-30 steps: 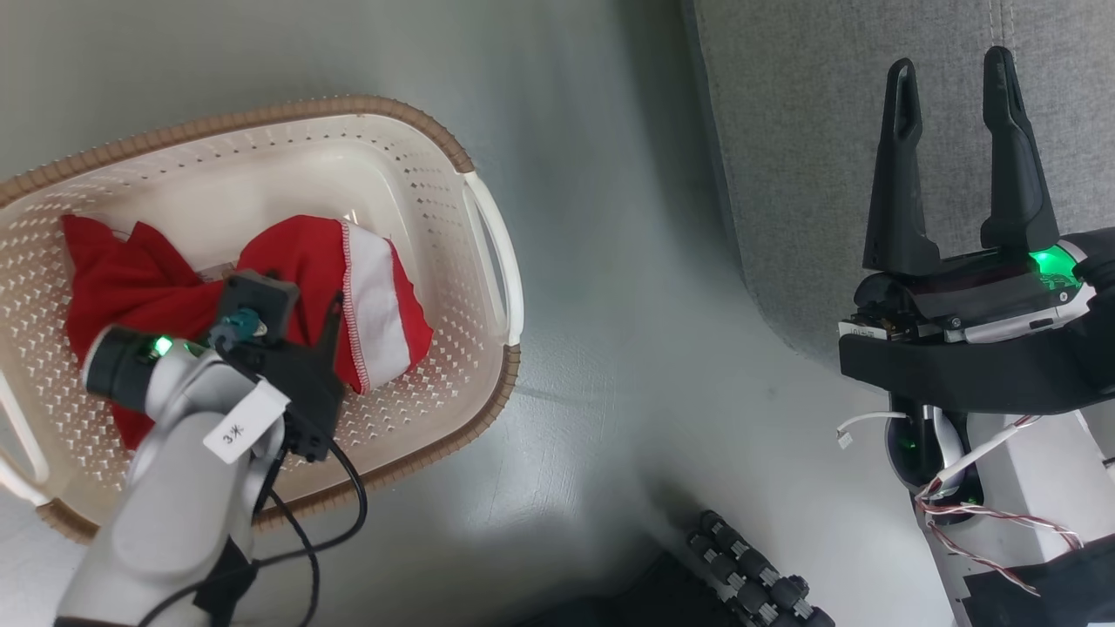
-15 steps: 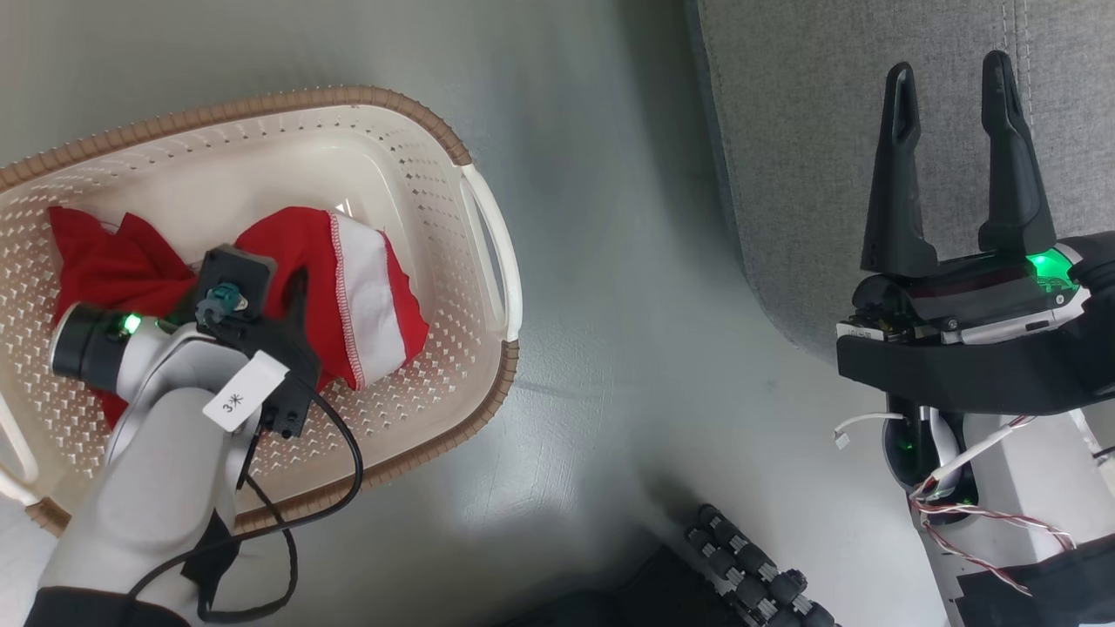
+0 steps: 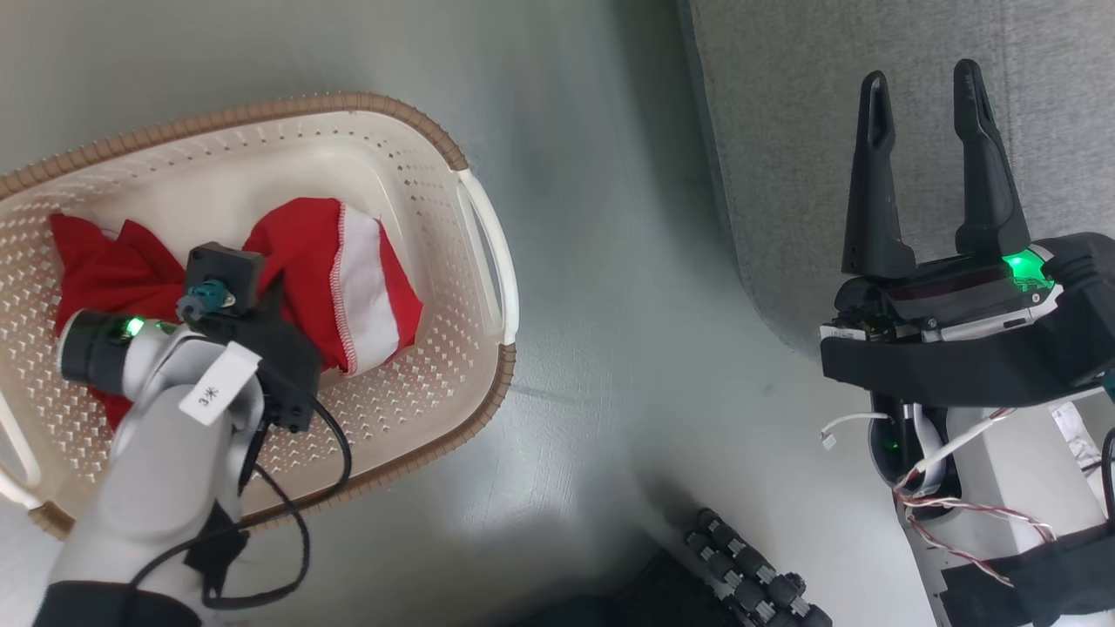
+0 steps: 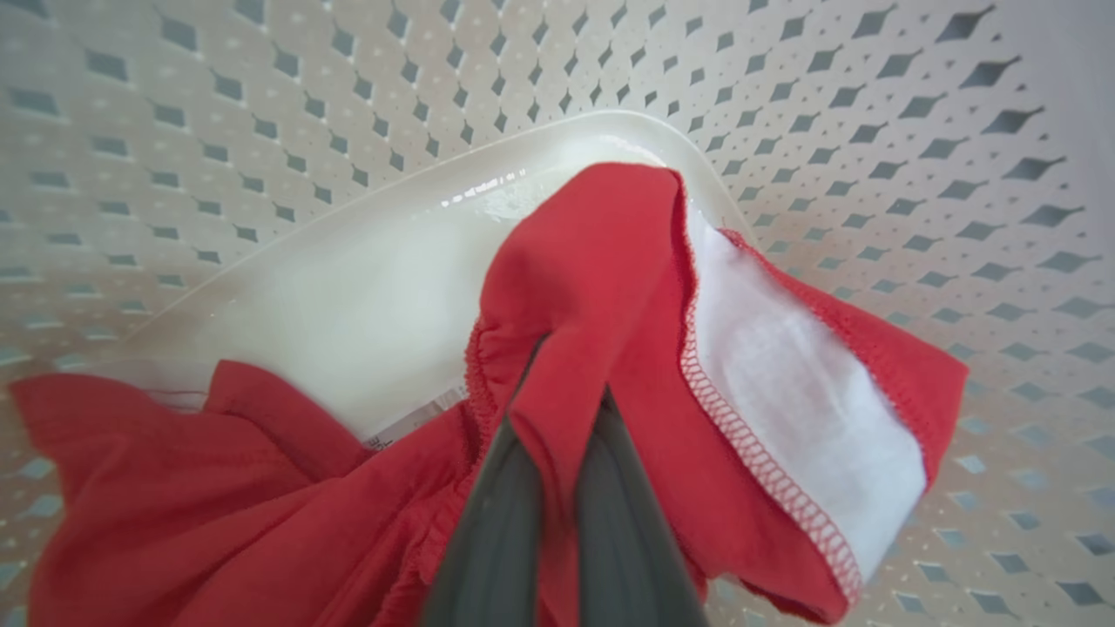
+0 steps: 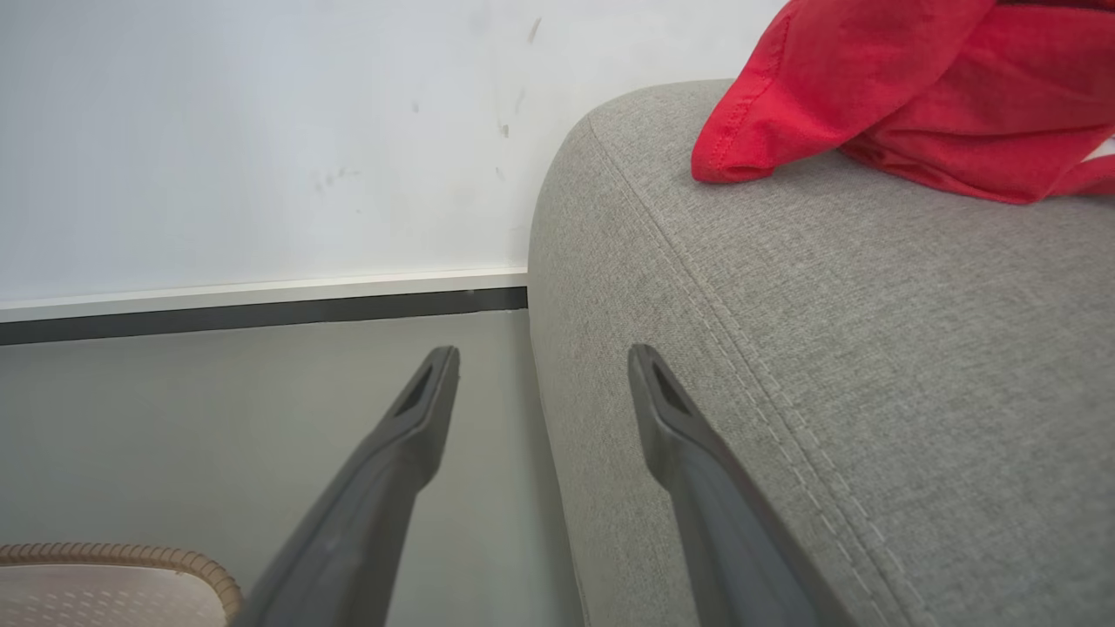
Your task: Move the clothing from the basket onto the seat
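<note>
In the head view, the basket (image 3: 261,109) stands on the floor (image 3: 610,261) beside the sofa (image 3: 784,131), presumably to keep the carry short; the left tool (image 3: 274,296) reaches into the clothing (image 3: 296,252) inside it, and the right tool (image 3: 922,78) hovers by the sofa edge, fingers apart, empty. Left wrist view: the left tool is clamped on a red fold, apparently ready to lift. Right wrist view: one red piece (image 5: 915,96) lies on the sofa.
</note>
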You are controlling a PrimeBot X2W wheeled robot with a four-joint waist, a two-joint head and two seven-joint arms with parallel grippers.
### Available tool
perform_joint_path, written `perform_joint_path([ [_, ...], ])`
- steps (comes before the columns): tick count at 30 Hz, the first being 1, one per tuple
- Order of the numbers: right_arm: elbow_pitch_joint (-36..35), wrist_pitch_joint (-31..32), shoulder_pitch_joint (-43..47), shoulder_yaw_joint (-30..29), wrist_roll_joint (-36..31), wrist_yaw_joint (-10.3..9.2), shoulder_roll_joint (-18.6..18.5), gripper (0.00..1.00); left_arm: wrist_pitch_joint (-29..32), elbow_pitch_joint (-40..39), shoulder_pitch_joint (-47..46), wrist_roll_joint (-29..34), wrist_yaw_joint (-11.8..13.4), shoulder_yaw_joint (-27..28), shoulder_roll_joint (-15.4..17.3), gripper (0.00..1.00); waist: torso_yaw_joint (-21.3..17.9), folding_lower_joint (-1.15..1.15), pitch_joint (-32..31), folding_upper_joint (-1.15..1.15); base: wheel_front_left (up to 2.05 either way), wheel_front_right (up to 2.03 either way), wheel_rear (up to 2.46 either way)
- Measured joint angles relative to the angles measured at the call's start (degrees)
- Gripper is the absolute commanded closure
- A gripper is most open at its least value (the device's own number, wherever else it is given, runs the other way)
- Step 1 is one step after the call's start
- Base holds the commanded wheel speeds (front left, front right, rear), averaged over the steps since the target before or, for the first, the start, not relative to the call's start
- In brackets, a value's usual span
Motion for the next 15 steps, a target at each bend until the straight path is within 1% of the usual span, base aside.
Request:
perform_joint_path([
  [6, 2.5, 0.0, -0.2, -1.1, 0.0, 0.34, 0.2, 0.00, -4.0, -0.1, 0.1, -0.8, -1.4, -0.2, -2.3, 1.00, 0.3, 0.00, -2.0, 0.00, 0.00, 0.00, 0.00],
  [10, 4.6, 0.0, -0.3, -1.6, -0.1, 0.89, 0.2, 0.00, -7.0, -0.3, 0.4, -1.4, -2.3, -0.3, -2.9, 1.00, 1.1, 0.00, -4.1, 0.00, 0.00, 0.00, 0.00],
  [12, 5.8, 0.0, -0.5, -1.8, -0.4, 1.14, 0.2, 0.00, -8.8, -0.5, 0.7, -1.7, -2.4, -0.3, -3.4, 1.00, 1.6, 0.00, -5.4, 0.00, 0.00, 0.00, 0.00],
  [15, 7.1, 0.0, -0.6, -2.0, -0.7, 1.35, 0.2, 0.00, -11.3, -1.4, 1.5, -3.3, -2.8, -0.2, -4.1, 1.00, 2.4, 0.00, -7.5, 0.00, 0.00, 0.00, 0.00],
])
